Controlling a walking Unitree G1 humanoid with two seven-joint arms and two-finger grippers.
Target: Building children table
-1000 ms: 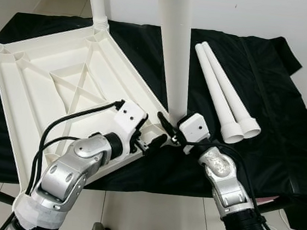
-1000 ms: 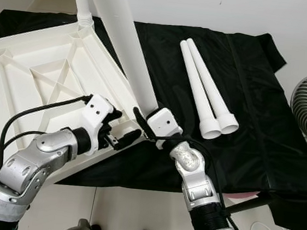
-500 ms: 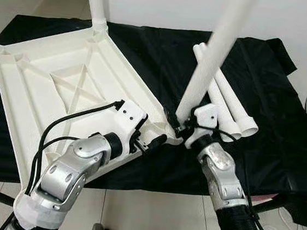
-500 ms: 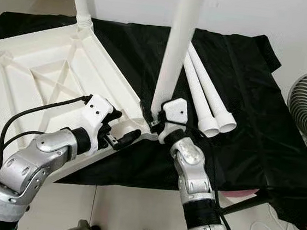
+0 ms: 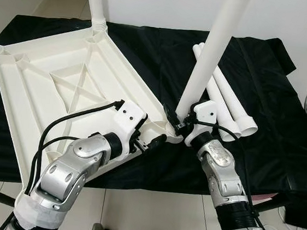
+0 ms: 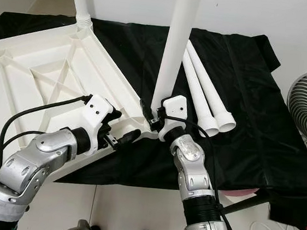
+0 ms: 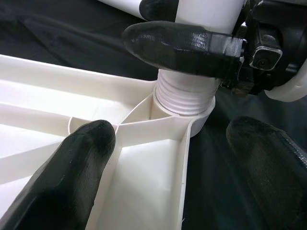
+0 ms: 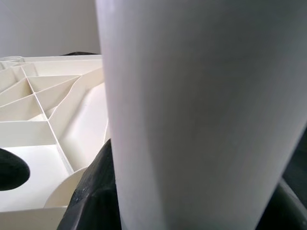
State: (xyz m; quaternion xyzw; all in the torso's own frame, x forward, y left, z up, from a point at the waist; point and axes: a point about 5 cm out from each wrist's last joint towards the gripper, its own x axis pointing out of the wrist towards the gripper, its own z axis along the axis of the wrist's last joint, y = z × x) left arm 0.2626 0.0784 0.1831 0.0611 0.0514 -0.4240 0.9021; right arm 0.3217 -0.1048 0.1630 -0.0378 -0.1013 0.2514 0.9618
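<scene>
Table leg [image 5: 205,71] top cut off

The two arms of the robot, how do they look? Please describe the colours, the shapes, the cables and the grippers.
Both arms are of silver metal with rounded joint shells. Each wrist carries a white, boxy housing. The left gripper and the right gripper each have two long black fingers with rounded tips. Black cables loop from the left arm to its wrist housing. The right arm has a black ribbed sleeve between its silver joints. The left arm has white wrapping at its base.

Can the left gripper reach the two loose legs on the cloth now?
Probably not: the left gripper sits at the tabletop corner, and the right arm with its upright leg stands between it and the loose legs.
</scene>
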